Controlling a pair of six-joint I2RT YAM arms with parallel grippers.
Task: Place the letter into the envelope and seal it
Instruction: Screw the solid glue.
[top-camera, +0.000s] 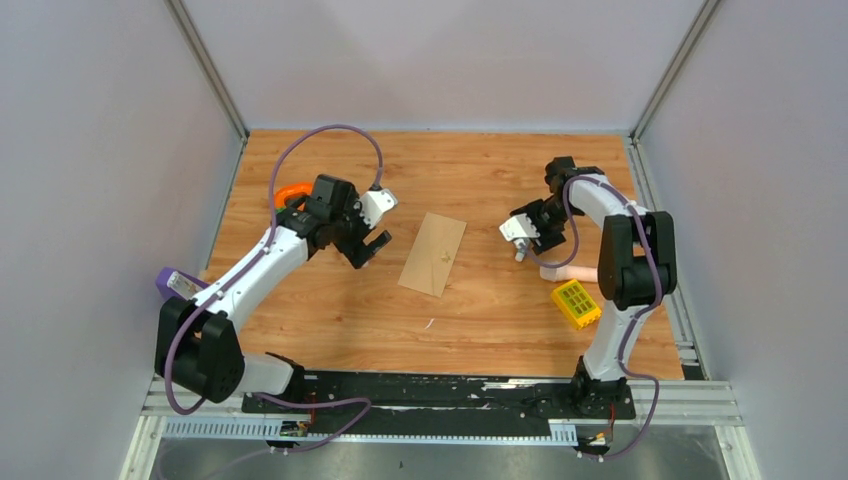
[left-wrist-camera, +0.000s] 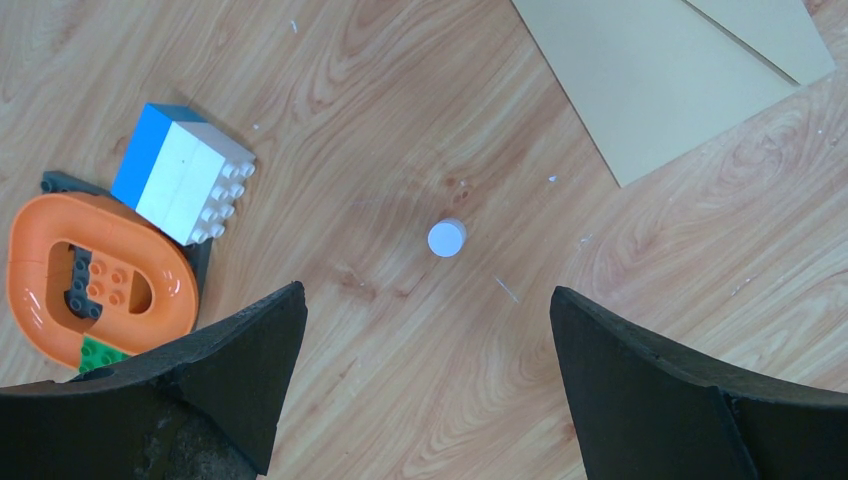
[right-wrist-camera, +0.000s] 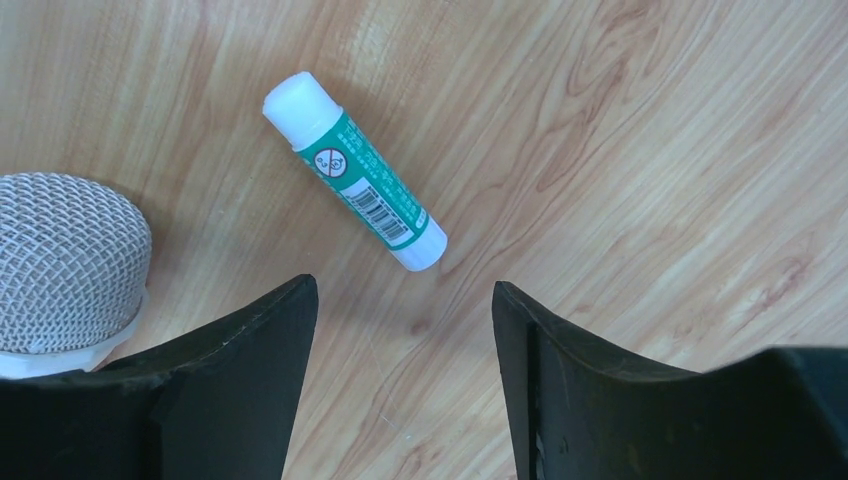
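Observation:
The tan-brown envelope (top-camera: 433, 253) lies flat in the middle of the table. Its corner, with a fold seam, shows at the top right of the left wrist view (left-wrist-camera: 670, 80). No paler bordered letter shows in any view; it is hidden or out of view. My left gripper (top-camera: 372, 247) is open and empty, just left of the envelope, over bare wood (left-wrist-camera: 428, 295). My right gripper (top-camera: 524, 252) is open and empty, right of the envelope, over bare wood (right-wrist-camera: 402, 288). A green and white glue stick (right-wrist-camera: 355, 187) lies just ahead of its fingertips.
An orange ring toy (left-wrist-camera: 90, 275) and a blue and white brick (left-wrist-camera: 185, 172) lie left of the left gripper, with a small white disc (left-wrist-camera: 446, 238) ahead of it. A grey mesh dome (right-wrist-camera: 60, 260) lies in front of the right gripper. A yellow block (top-camera: 576, 304) sits at the right.

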